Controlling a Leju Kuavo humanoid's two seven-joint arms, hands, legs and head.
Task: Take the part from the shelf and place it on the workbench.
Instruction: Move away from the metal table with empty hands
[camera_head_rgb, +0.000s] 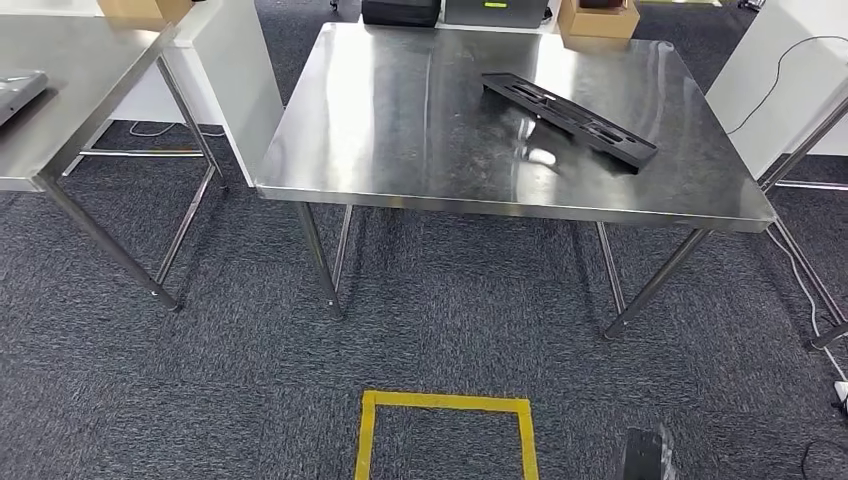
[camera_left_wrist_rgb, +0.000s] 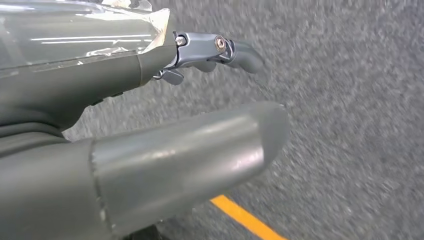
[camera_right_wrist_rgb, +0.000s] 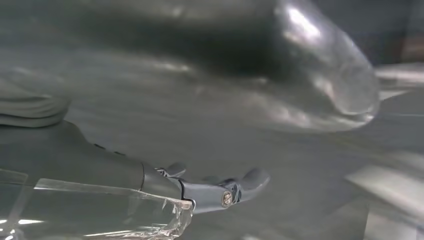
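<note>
One long, flat black plastic part (camera_head_rgb: 568, 119) with cut-out slots lies on the square stainless-steel workbench (camera_head_rgb: 400, 130), on its far right area. Its long axis runs diagonally, from the far middle of the top toward the near right edge. No writing on it can be read. The left hand (camera_left_wrist_rgb: 200, 120) hangs over grey carpet (camera_left_wrist_rgb: 350, 100) near a yellow tape line (camera_left_wrist_rgb: 245, 217), thumb and fingers apart, holding nothing. The right hand (camera_right_wrist_rgb: 240, 145) is blurred, its fingers spread from the thumb with nothing between them. A yellow tape square (camera_head_rgb: 445, 435) marks the near floor.
</note>
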